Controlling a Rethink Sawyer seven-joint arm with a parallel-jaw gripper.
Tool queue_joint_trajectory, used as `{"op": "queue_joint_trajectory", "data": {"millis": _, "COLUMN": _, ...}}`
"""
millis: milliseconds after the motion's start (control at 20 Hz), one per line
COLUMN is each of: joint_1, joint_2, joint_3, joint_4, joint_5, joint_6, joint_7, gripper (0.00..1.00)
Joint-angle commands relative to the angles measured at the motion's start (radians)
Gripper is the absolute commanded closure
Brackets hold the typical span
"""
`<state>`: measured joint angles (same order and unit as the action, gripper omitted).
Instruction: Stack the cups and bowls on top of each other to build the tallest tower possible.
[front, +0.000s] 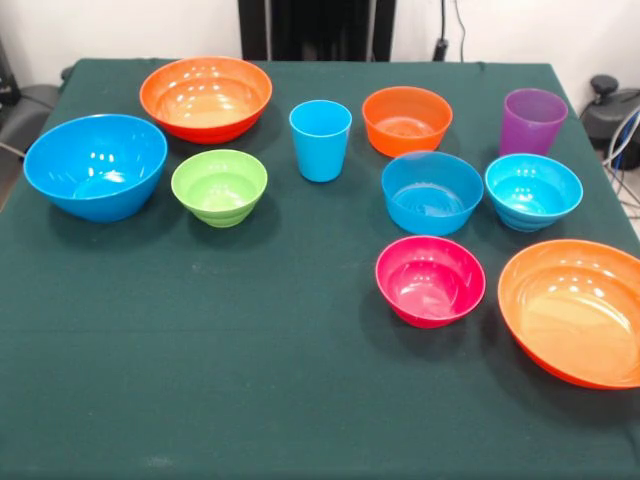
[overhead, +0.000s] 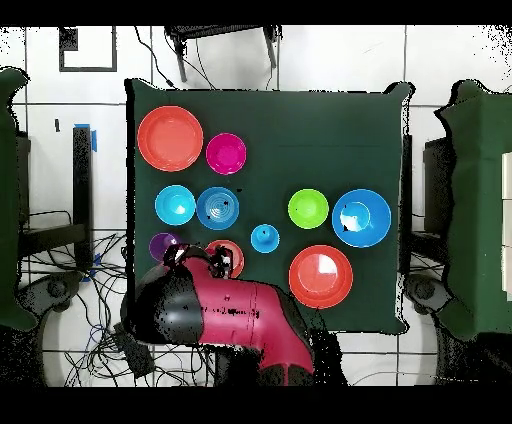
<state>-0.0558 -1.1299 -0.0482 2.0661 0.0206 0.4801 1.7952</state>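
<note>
Every cup and bowl stands apart and upright on the green cloth; no tower shows. The light blue cup (front: 320, 140) (overhead: 264, 238) is mid-table and the purple cup (front: 533, 122) (overhead: 160, 245) is at the far right. The bowls are a pink bowl (front: 430, 280) (overhead: 226, 153), a green bowl (front: 219, 186) (overhead: 308, 208), a big blue bowl (front: 95, 165) (overhead: 361, 217), a medium blue bowl (front: 432, 192) (overhead: 217, 207), a cyan bowl (front: 533, 190) (overhead: 175, 205), a small orange bowl (front: 406, 120) and two big orange bowls (front: 206, 97) (front: 575, 310). The gripper (overhead: 218, 262) shows only overhead, above the small orange bowl.
The red and black arm (overhead: 235, 315) lies drawn back over the table's robot-side edge. The green-covered table (front: 200, 380) has bare cloth at its front left. Dark chairs (overhead: 470, 200) flank it, and cables (overhead: 100, 270) lie on the floor.
</note>
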Motion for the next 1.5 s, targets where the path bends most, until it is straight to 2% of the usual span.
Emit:
{"op": "queue_joint_trajectory", "data": {"millis": 50, "joint_1": -0.016, "joint_2": 0.191, "joint_3": 0.103, "joint_4": -0.06, "joint_5": -0.058, "joint_6": 0.015, "joint_7": 0.028, "gripper": 0.0}}
{"op": "queue_joint_trajectory", "data": {"millis": 200, "joint_1": -0.014, "joint_2": 0.342, "joint_3": 0.101, "joint_4": -0.088, "joint_5": -0.109, "joint_6": -0.136, "joint_7": 0.029, "gripper": 0.0}}
{"op": "queue_joint_trajectory", "data": {"millis": 350, "joint_1": -0.005, "joint_2": 0.494, "joint_3": 0.084, "joint_4": -0.118, "joint_5": -0.151, "joint_6": -0.367, "joint_7": 0.067, "gripper": 0.0}}
{"op": "queue_joint_trajectory", "data": {"millis": 550, "joint_1": -0.005, "joint_2": 0.597, "joint_3": 0.078, "joint_4": -0.145, "joint_5": -0.171, "joint_6": -0.505, "joint_7": 0.094, "gripper": 0.0}}
{"op": "queue_joint_trajectory", "data": {"millis": 700, "joint_1": 0.003, "joint_2": 0.626, "joint_3": 0.069, "joint_4": -0.166, "joint_5": -0.168, "joint_6": -0.506, "joint_7": 0.089, "gripper": 0.0}}
{"op": "queue_joint_trajectory", "data": {"millis": 850, "joint_1": 0.008, "joint_2": 0.643, "joint_3": 0.065, "joint_4": -0.18, "joint_5": -0.159, "joint_6": -0.498, "joint_7": 0.078, "gripper": 0.0}}
{"op": "queue_joint_trajectory", "data": {"millis": 1050, "joint_1": 0.015, "joint_2": 0.656, "joint_3": 0.053, "joint_4": -0.177, "joint_5": -0.158, "joint_6": -0.565, "joint_7": 0.093, "gripper": 0.0}}
{"op": "queue_joint_trajectory", "data": {"millis": 1150, "joint_1": 0.007, "joint_2": 0.627, "joint_3": 0.06, "joint_4": -0.158, "joint_5": -0.156, "joint_6": -0.557, "joint_7": 0.097, "gripper": 0.0}}
{"op": "queue_joint_trajectory", "data": {"millis": 1400, "joint_1": 0.011, "joint_2": 0.476, "joint_3": 0.068, "joint_4": -0.088, "joint_5": -0.141, "joint_6": -0.435, "joint_7": 0.094, "gripper": 0.0}}
{"op": "queue_joint_trajectory", "data": {"millis": 1500, "joint_1": 0.007, "joint_2": 0.44, "joint_3": 0.072, "joint_4": -0.077, "joint_5": -0.137, "joint_6": -0.408, "joint_7": 0.091, "gripper": 0.0}}
